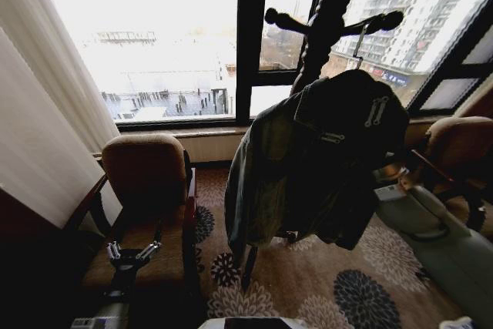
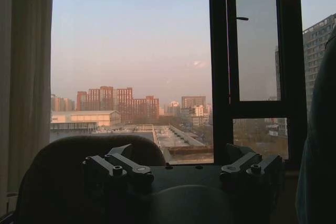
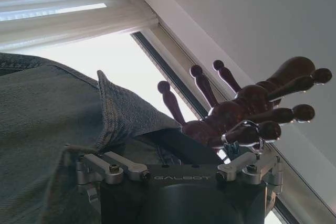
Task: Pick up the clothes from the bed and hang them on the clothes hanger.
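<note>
Coat stand (image 1: 327, 13): dark turned wood with knobbed pegs, upright before the window (image 1: 154, 36); it carries the jacket, and its pegs splay out in the right wrist view.
Armchair (image 1: 146, 190): tan, to the left of the stand, under the window sill.
Denim jacket (image 1: 308, 167): hangs from the stand on the clothes hanger, off the floor, its hem above the patterned carpet (image 1: 323, 283).
Jacket's long axis: vertical, collar up by the pegs, hem and sleeves pointing down; in the right wrist view the collar (image 3: 126, 111) stands up close to the camera.
Handling, as I judge it: soft, limp, fairly heavy cloth; not fragile, not slippery. It folds wherever it is pinched, so the thick collar or shoulder seam gives the surest hold.
Clothes hanger (image 1: 360, 40): its metal hook sits over a right-hand peg; the body is hidden under the denim.
Right gripper (image 3: 181, 177): raised just by the collar and hook, fingers apart, nothing between them.
Left gripper (image 1: 132, 253): low over the armchair seat, well apart from the jacket, fingers spread and empty.
</note>
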`<state>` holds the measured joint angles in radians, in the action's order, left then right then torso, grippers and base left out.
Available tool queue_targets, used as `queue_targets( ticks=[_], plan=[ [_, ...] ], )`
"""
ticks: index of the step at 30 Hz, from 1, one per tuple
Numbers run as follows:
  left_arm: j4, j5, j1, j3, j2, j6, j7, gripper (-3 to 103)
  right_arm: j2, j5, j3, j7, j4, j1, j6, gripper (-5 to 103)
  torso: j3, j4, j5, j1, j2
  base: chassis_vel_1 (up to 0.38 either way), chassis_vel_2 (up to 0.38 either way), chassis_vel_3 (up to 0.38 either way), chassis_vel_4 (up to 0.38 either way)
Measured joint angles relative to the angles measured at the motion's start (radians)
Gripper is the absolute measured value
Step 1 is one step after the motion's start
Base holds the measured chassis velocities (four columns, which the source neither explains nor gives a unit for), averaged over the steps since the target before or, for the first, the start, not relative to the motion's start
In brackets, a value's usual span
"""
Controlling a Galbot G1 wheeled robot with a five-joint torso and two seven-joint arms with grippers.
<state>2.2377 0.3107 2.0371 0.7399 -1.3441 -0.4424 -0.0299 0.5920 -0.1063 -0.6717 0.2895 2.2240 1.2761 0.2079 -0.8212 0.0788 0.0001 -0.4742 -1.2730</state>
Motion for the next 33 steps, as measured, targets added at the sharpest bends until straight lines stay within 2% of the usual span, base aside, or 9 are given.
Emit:
queue_targets(
  ticks=[9, 15, 20, 24, 25, 26, 29, 31, 33],
  plan=[
    [0.0, 0.0, 0.0, 0.0, 0.0, 0.0, 0.0, 100, 0.153, -0.049, -0.15, 0.072, 0.086, 0.193, 0.005, 100, 0.0, -0.0002, -0.0003, 0.0, 0.0, 0.0, 0.0, 0.0, 0.0],
    [0.0, 0.0, 0.0, 0.0, 0.0, 0.0, 0.0, 100, 0.296, 0.028, -0.239, 0.12, 0.106, 0.293, 0.003, 100, 0.0, 0.0, 0.0, 0.0, 0.0, 0.0, 0.0, 0.0, 0.0],
    [0.0, 0.0, 0.0, 0.0, 0.0, 0.0, 0.0, 100, 0.401, 0.18, -0.266, 0.158, 0.094, 0.336, -0.006, 100, 0.0, 0.0, -0.0001, 0.0, 0.0, 0.0, 0.0, 0.0, 0.0],
    [0.0, 0.0, 0.0, 0.0, 0.0, 0.0, 0.0, 100, 0.503, 0.365, -0.266, 0.164, 0.1, 0.344, -0.021, 100, 0.0, -0.0002, -0.0002, 0.0, 0.0, 0.0, 0.0, 0.0, 0.0],
    [0.0, 0.0, 0.0, 0.0, 0.0, 0.0, 0.0, 100, 0.503, 0.365, -0.266, 0.164, 0.1, 0.344, -0.021, 100, 0.0, -0.0002, -0.0002, 0.0, 0.0, 0.0, 0.0, 0.0, 0.0],
    [0.0, 0.0, 0.0, 0.0, 0.0, 0.0, 0.0, 100, 0.538, 0.438, -0.261, 0.161, 0.11, 0.35, -0.025, 100, 0.0, -0.0003, -0.0002, 0.0, 0.0, 0.0, 0.0, 0.0, 0.0],
    [0.0, 0.0, 0.0, 0.0, 0.0, 0.0, 0.0, 100, 0.638, 0.626, -0.236, 0.082, 0.131, 0.377, -0.028, 100, 0.0, 0.0001, -0.0003, 0.0, 0.0, 0.0, 0.0, 0.0, 0.0],
    [0.0, 0.0, 0.0, 0.0, 0.0, 0.0, 0.0, 100, 0.649, 0.65, -0.23, 0.062, 0.132, 0.38, -0.028, 100, 0.0, 0.0001, -0.0003, 0.0, 0.0, 0.0, 0.0, 0.0, 0.0],
    [0.0, 0.0, 0.0, 0.0, 0.0, 0.0, 0.0, 100, 0.672, 0.746, -0.2, -0.014, 0.132, 0.388, -0.034, 100, 0.0, -0.0001, -0.0003, 0.0, 0.0, 0.0, 0.0, 0.0, 0.0]
  ],
)
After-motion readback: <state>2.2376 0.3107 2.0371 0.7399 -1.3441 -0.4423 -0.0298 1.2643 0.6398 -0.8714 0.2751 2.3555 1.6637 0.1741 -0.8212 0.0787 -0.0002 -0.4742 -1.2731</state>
